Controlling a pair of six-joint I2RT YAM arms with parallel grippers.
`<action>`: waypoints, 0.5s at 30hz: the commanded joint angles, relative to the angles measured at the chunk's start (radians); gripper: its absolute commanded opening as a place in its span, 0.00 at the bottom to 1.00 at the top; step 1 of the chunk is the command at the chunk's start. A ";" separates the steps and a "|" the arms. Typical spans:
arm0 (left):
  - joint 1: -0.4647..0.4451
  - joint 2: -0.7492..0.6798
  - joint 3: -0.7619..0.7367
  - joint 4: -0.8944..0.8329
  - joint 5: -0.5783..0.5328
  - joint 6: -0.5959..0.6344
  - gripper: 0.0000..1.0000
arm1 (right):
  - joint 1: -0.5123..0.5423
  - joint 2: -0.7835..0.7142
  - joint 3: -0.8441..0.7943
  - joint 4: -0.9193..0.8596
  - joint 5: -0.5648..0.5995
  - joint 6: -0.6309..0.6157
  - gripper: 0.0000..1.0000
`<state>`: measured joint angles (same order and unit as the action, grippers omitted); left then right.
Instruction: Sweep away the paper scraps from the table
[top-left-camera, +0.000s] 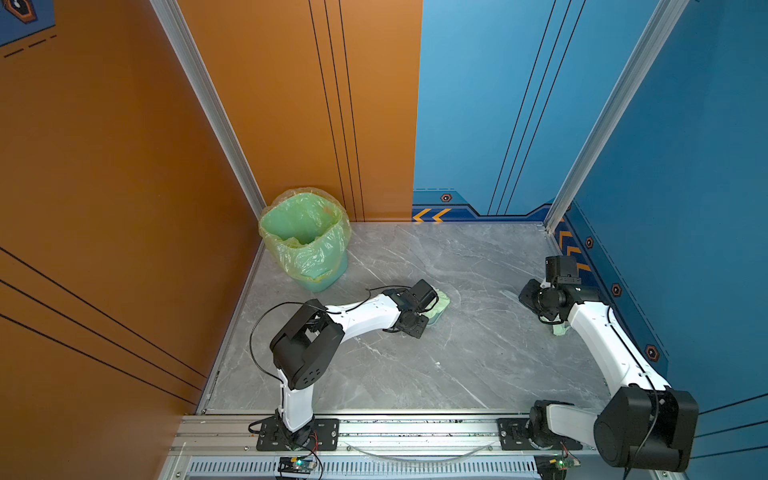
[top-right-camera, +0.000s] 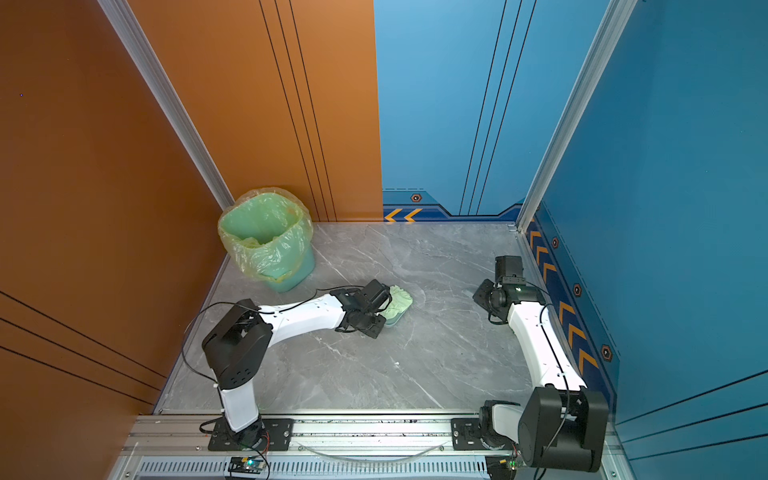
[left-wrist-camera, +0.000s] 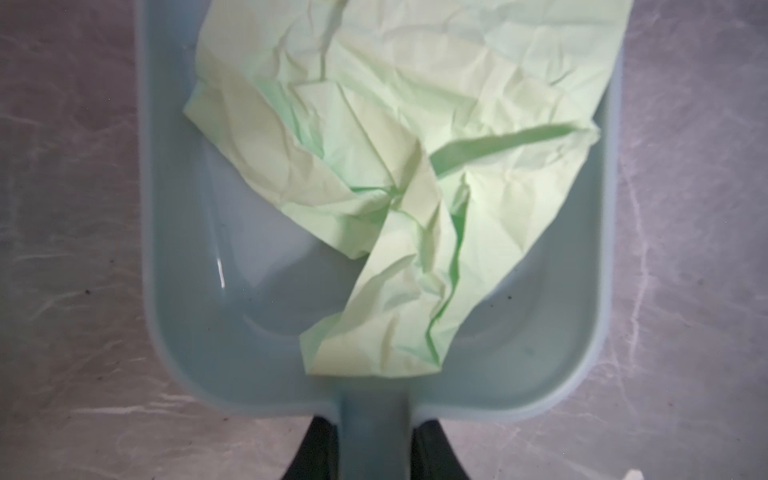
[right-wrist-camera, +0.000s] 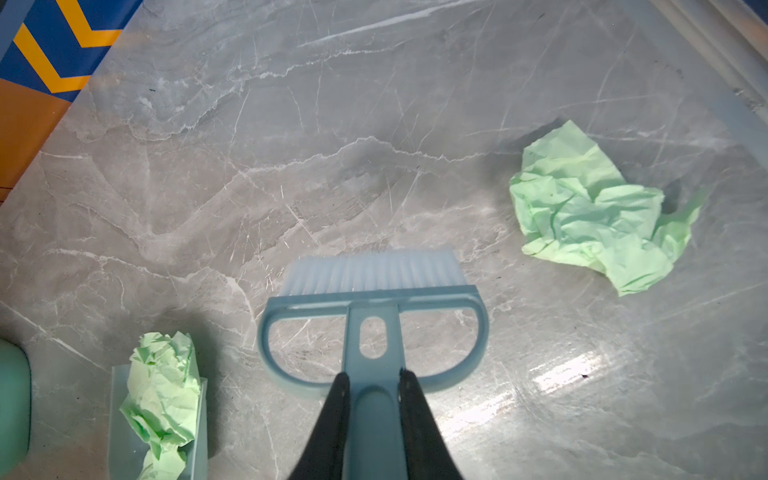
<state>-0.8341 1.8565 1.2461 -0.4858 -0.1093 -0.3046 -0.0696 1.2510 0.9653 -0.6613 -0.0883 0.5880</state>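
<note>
**A:** Top views first. What is on the desk (top-left-camera: 457, 361)?

**B:** In both top views a bin (top-left-camera: 305, 239) lined with a yellow-green bag (top-left-camera: 291, 259) stands in the far left corner. Out from it, towards the middle, the left arm (top-left-camera: 357, 316) holds a dustpan (top-right-camera: 392, 321) low on the desk. A pale green collected scrap (top-left-camera: 441, 304) lies in it. In a top view a loose scrap (top-left-camera: 559, 329) peeks out beside the right arm (top-left-camera: 602, 336), near the right edge. I see no other paper scraps.

**A:** Left wrist?

**B:** The left hand (left-wrist-camera: 374, 451) is clamped on the dustpan's handle, a dark finger on each side. The collected scrap covers much of the pan and overhangs its open lip.

**A:** Right wrist?

**B:** The right hand (right-wrist-camera: 376, 415) is closed on the handle of a small blue brush (right-wrist-camera: 374, 316). The bristles (right-wrist-camera: 374, 270) point away from the hand, over the desk; I cannot tell whether they touch it. The loose scrap lies well apart on one side of the brush, and the loaded dustpan sits on the other.

**A:** Which step is this?

**B:** I judge one scrap is gathered and one is left to sweep. The next move calls for setting the brush behind the loose scrap, on its right-edge side. Then it should be pushed across towards the dustpan's lip while the left hand steadies the pan. Crumpled paper is light and may skip past the bristles, so a low, slow stroke suits. After that the pan goes to the bin.
</note>
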 joint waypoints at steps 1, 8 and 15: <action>0.013 -0.033 -0.006 -0.023 -0.033 -0.003 0.00 | 0.016 0.026 0.037 0.005 -0.035 -0.028 0.00; 0.015 -0.076 0.009 -0.070 -0.064 0.008 0.00 | 0.040 0.053 0.052 0.011 -0.041 -0.029 0.00; 0.032 -0.167 0.036 -0.130 -0.106 0.046 0.00 | 0.065 0.071 0.064 0.009 -0.049 -0.036 0.00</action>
<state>-0.8219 1.7424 1.2537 -0.5613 -0.1684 -0.2848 -0.0177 1.3090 0.9977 -0.6594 -0.1284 0.5728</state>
